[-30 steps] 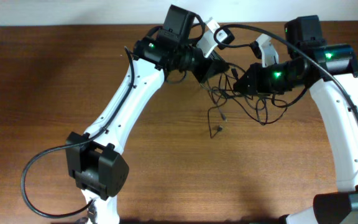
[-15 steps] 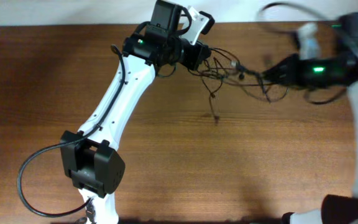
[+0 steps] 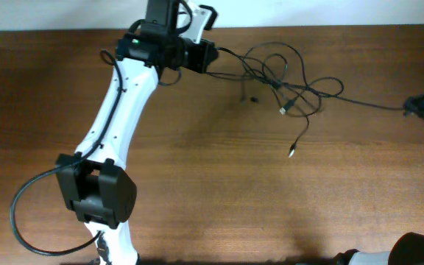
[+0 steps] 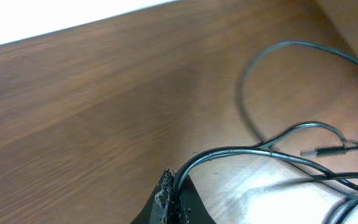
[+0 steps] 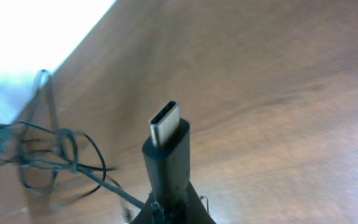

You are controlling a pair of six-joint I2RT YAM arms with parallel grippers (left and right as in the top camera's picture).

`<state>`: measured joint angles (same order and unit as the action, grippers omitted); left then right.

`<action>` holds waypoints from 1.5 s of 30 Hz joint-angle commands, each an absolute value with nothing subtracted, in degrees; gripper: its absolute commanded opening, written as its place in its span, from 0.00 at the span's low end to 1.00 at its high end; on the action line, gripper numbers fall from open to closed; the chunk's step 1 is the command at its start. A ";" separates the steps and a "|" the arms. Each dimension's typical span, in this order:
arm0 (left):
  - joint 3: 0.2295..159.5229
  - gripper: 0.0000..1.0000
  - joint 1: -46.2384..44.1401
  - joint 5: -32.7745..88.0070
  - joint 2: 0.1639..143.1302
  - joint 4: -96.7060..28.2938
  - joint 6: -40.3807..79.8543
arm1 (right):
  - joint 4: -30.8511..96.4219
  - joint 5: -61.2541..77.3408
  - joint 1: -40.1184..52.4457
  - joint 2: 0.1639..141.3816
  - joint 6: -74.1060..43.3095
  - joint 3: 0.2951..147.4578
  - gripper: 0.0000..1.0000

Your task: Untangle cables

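The wooden table (image 3: 197,191) fills the overhead view. The left arm (image 3: 112,110) stretches from its base at the near left up to the far edge, with its wrist turned rightward. The left gripper (image 3: 209,56) is pinched onto one of the cables (image 3: 285,73). Only part of the right arm's base shows, at the near right corner, and its gripper, at the right edge. There the right gripper (image 3: 419,107) clamps a USB-C plug (image 5: 166,134), which stands upright between its fingers. The cables lie in loose loops between the grippers, with one strand running rightward. A free plug end (image 3: 291,152) lies nearer the front.
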<state>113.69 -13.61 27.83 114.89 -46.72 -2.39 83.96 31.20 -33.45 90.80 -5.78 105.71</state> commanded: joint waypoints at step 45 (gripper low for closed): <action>132.53 0.00 -3.51 61.98 114.85 -56.58 5.39 | 71.24 31.94 4.97 97.14 -8.91 105.93 0.99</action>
